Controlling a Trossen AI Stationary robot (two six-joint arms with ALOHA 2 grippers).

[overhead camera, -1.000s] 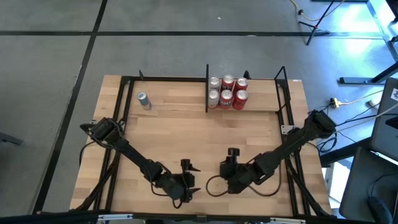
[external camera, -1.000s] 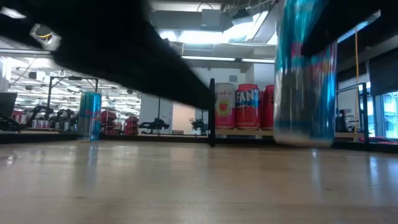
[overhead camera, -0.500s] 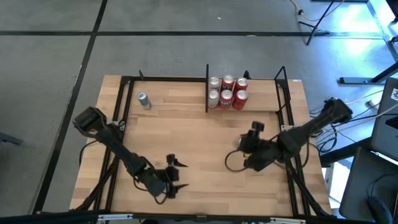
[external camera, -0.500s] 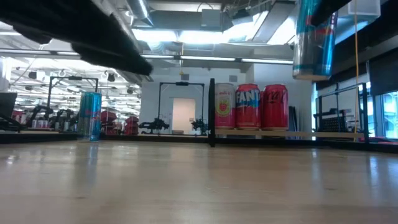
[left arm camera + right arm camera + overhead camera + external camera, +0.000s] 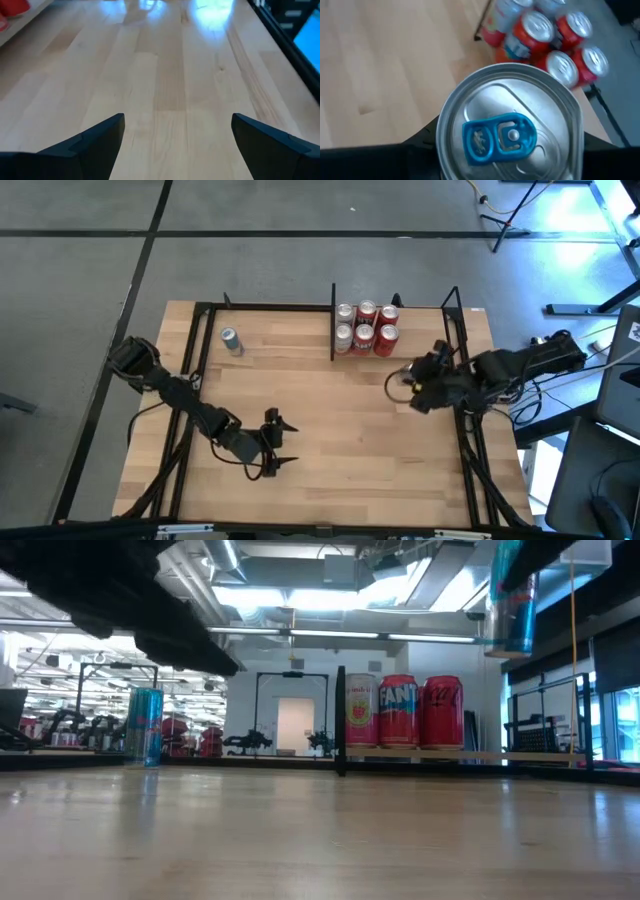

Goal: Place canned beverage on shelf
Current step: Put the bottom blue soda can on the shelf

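Observation:
My right gripper (image 5: 413,384) is shut on a blue-and-silver can (image 5: 510,125), held high above the table in the low view (image 5: 510,595). It is just near of the shelf (image 5: 422,330), a wood-floored bay between a black divider plate (image 5: 332,322) and black posts (image 5: 453,315). Several red and silver cans (image 5: 365,327) stand on the shelf's left part. A second blue can (image 5: 231,340) stands on its base at the table's far left. My left gripper (image 5: 277,442) is open and empty over the near-left table. My right gripper pinches the can between its two fingers (image 5: 422,142), one on each side of the wall just under the top rim (image 5: 441,146). The arm comes from the table's right side. The can hangs upright, its tab end up, lifted clear of the table.
Black frame rails (image 5: 190,370) run along the table's left and right edges and the far edge. Bare wood lies between the two arms (image 5: 340,410) and on the shelf's right part. A cable loop (image 5: 396,386) hangs by the right gripper.
My right gripper has carried the can from the table's near middle toward the far right, up to the shelf, and has raised it well above the table; the can stays upright. My left gripper has drawn back toward the table's left edge, staying open.

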